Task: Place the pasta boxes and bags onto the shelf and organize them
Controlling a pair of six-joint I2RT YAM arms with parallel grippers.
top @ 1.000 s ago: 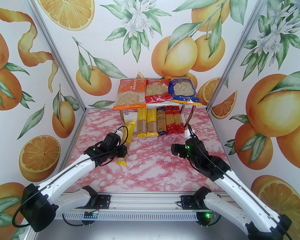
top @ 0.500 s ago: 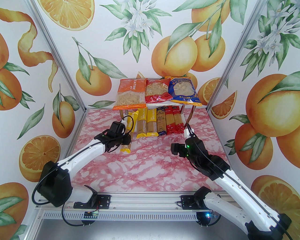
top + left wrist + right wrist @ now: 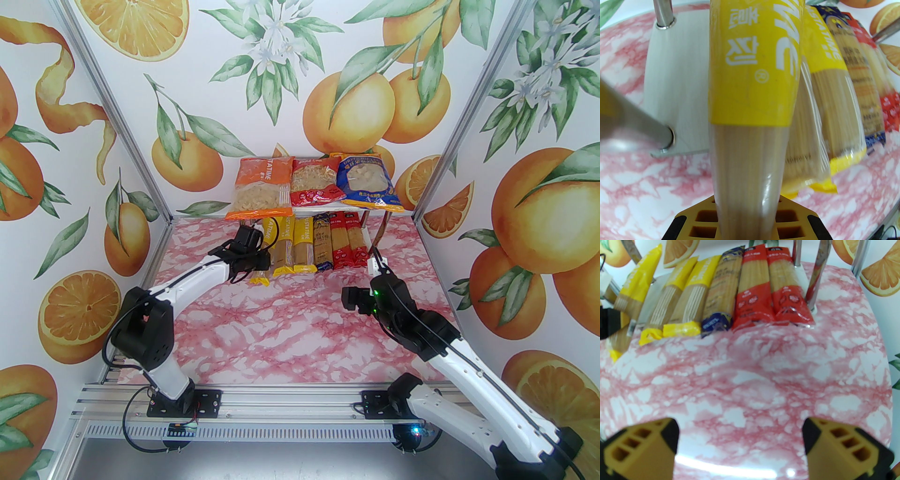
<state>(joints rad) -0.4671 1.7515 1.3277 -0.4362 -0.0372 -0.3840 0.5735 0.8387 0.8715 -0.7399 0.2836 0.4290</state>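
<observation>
My left gripper (image 3: 257, 268) is shut on a yellow spaghetti pack (image 3: 266, 243), whose far end lies over the left part of the shelf's lower board (image 3: 677, 89). The left wrist view shows this pack (image 3: 750, 93) running up from between my fingers (image 3: 693, 220), beside two other yellow packs (image 3: 293, 246). A dark blue pack (image 3: 322, 243) and two red packs (image 3: 347, 240) lie further right on the lower tier. Orange (image 3: 260, 190), red (image 3: 314, 183) and blue (image 3: 368, 180) bags sit on the top board. My right gripper (image 3: 740, 446) hangs open over the table.
Chrome shelf legs (image 3: 630, 126) stand close to the held pack's left side, with another leg (image 3: 814, 282) right of the red packs. The pink marble table (image 3: 300, 328) lies bare between the arms. Printed walls close in the left, back and right.
The left arm has stretched forward and carried the yellow pack from just in front of the shelf to the left end of the lower tier. The right arm has not moved.
</observation>
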